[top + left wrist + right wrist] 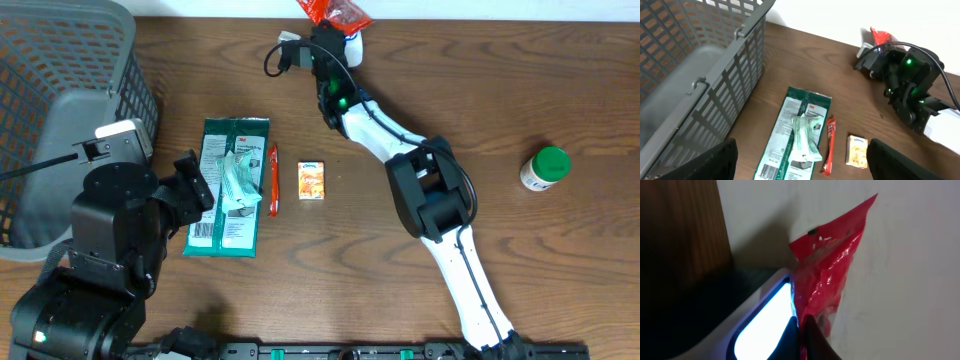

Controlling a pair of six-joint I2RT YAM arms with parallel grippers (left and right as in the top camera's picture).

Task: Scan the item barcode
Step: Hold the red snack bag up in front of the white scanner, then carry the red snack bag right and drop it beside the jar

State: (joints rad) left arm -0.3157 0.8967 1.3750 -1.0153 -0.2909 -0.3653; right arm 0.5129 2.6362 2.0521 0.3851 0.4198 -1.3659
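right hand (804,330) pinching red packet (830,265) endwise, tip pointing away, left hand (801,162) spread

On the R wrist cam I see the right gripper (802,337) at bottom centre, jaws pinched tight on a red packet (827,275) that runs up toward upper right. Lower left, a lit white panel (765,320) w/ dark rim sits just beside the pkt. Brown wood surface (685,225) fills upper left, pale wall (910,280) behind.
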